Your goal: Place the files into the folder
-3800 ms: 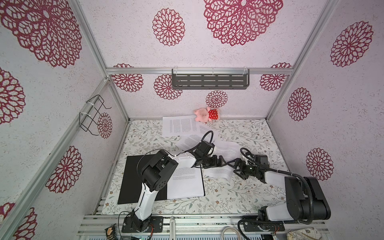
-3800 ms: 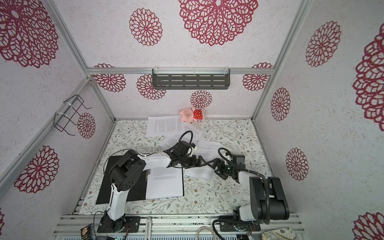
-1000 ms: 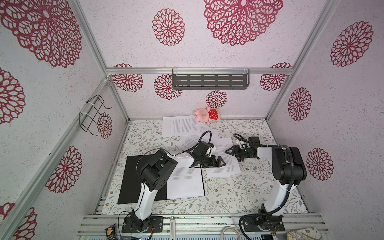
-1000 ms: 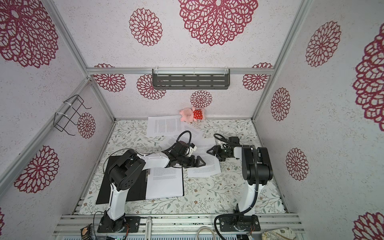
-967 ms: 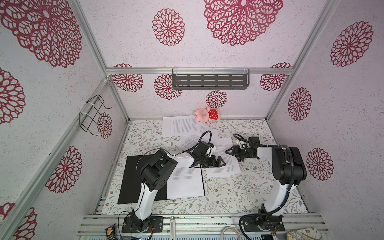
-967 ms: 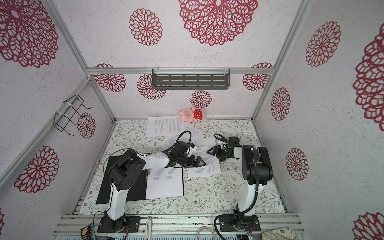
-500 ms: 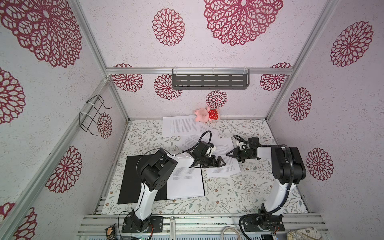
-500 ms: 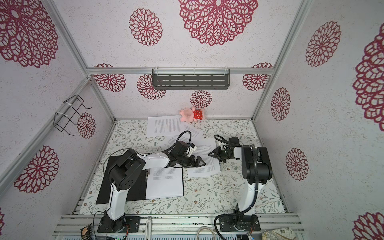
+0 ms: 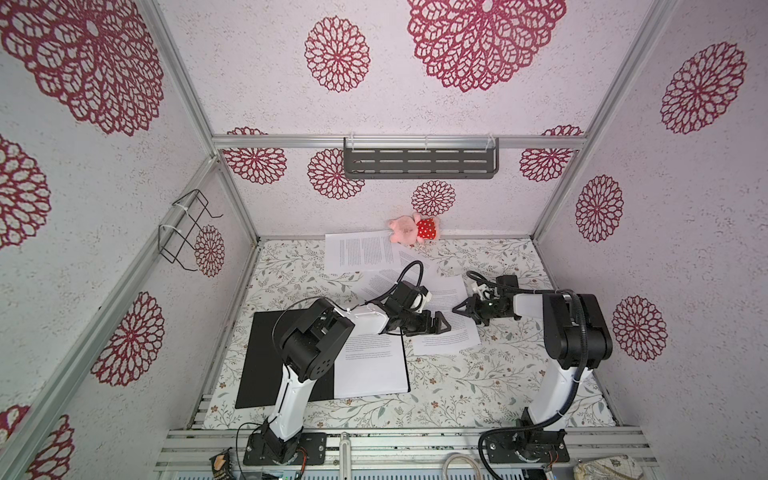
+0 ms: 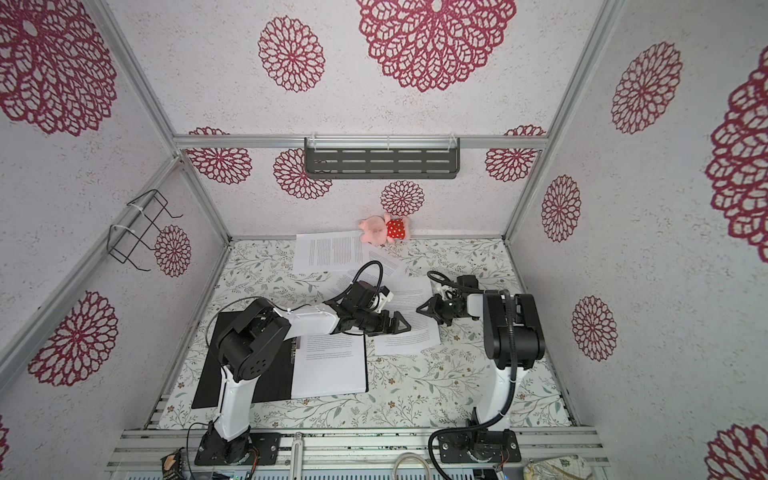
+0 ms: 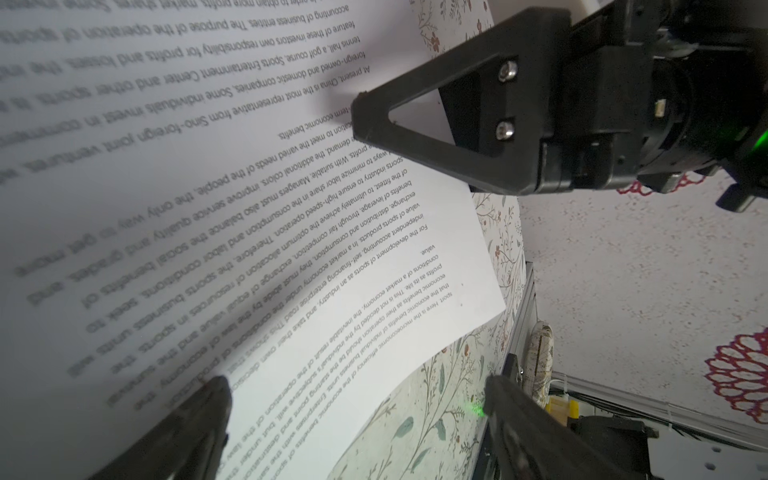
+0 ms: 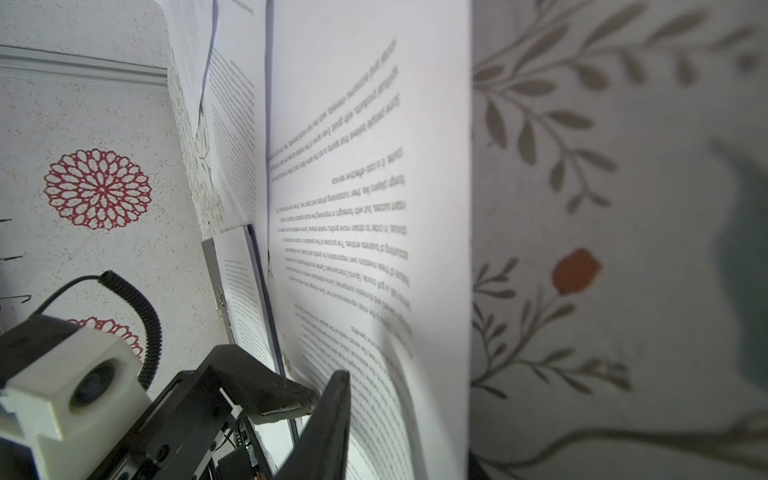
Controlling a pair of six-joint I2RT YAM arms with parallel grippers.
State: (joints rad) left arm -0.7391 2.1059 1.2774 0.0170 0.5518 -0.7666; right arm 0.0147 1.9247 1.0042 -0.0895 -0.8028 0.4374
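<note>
Several loose files lie in the middle of the table under the left gripper, jaws spread wide, and the right gripper, tip on the paper and jaws partly open, while the folder lies open front-left with one page inside.

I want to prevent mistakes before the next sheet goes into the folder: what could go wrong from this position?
1. The left tool and right tool point at each other, close together over the same sheet; they might collide.
2. The loose sheets overlap, so dragging one could shift or crease its neighbours.
3. The plush toy sits at the far sheet's corner and may snag it.
</note>
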